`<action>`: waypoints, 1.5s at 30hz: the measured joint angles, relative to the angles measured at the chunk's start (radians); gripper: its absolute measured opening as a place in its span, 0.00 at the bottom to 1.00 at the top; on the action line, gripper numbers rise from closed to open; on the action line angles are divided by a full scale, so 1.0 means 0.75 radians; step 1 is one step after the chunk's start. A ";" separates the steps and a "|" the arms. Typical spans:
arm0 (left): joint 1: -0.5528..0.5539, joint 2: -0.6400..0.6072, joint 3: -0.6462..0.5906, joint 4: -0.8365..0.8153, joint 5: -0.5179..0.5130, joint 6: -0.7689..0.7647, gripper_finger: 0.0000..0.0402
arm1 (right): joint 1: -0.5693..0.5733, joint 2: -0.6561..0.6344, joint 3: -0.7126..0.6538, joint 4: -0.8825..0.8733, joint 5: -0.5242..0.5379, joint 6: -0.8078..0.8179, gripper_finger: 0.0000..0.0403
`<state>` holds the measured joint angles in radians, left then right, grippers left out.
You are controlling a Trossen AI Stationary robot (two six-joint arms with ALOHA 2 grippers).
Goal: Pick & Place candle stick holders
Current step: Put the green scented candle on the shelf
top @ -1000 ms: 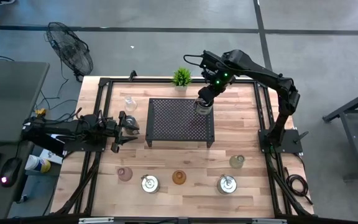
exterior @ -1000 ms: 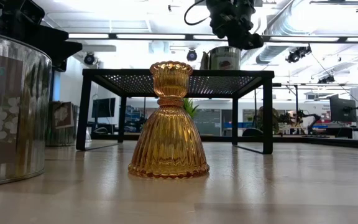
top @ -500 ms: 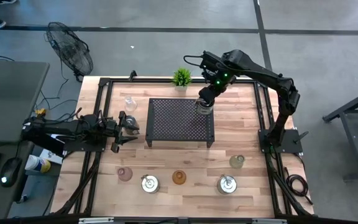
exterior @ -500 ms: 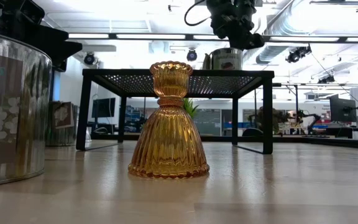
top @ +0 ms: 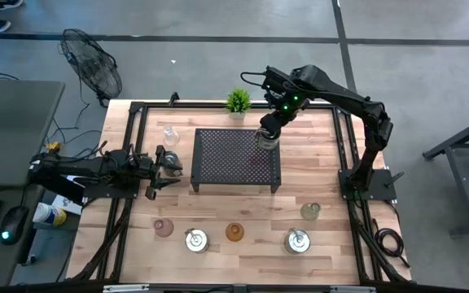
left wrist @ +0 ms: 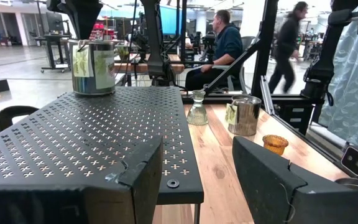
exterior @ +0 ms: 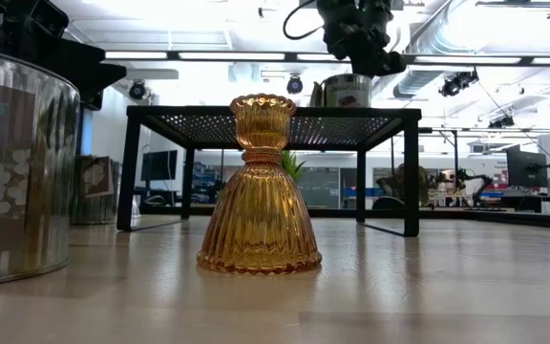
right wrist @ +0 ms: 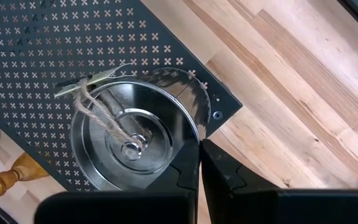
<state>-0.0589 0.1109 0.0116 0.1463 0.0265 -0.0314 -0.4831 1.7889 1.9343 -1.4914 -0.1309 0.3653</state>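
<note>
- Right claw (top: 266,137) is seen over the 1 o'clock corner of the black perforated rack (top: 236,159); its fingers are pinched together on the rim of a silver tin holder (top: 265,141) that sits on the rack top.
- From the right wrist view, the wall of that tin (right wrist: 132,140) is caught between the closed fingers (right wrist: 219,168), and a twine tag is draped over its rim.
- Left claw (top: 163,169) is held at 9 o'clock beside the rack, its fingers spread with nothing between them.
- A clear glass holder (top: 170,134) is placed at about 10 o'clock of the rack, on the counter (top: 316,159).
- Along the 6 o'clock edge of the counter a row is laid out: a pink glass holder (top: 164,228), a silver holder (top: 195,239), an amber glass holder (top: 234,232) and a second silver holder (top: 297,241).
- A greenish glass holder (top: 310,212) is set at about 4 o'clock, apart from the row.
- In the low view the amber holder (exterior: 260,186) is shown upright in front of the rack (exterior: 275,118), with the tin (exterior: 344,90) on top under the right claw (exterior: 359,57).
- A small green plant (top: 237,101) is found at 12 o'clock, just behind the rack.
</note>
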 joint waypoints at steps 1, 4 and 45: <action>-0.001 0.000 0.000 0.000 0.000 0.000 0.47 | 0.000 0.000 0.000 0.000 0.001 0.000 0.00; -0.001 0.000 0.000 0.000 0.000 0.000 0.47 | 0.000 0.000 0.000 0.000 0.002 0.000 0.00; 0.000 0.000 0.000 0.000 0.000 0.000 0.47 | -0.001 0.001 -0.036 0.044 -0.027 -0.005 0.00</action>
<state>-0.0592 0.1111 0.0116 0.1463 0.0265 -0.0315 -0.4839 1.7897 1.9076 -1.4586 -0.1513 0.3614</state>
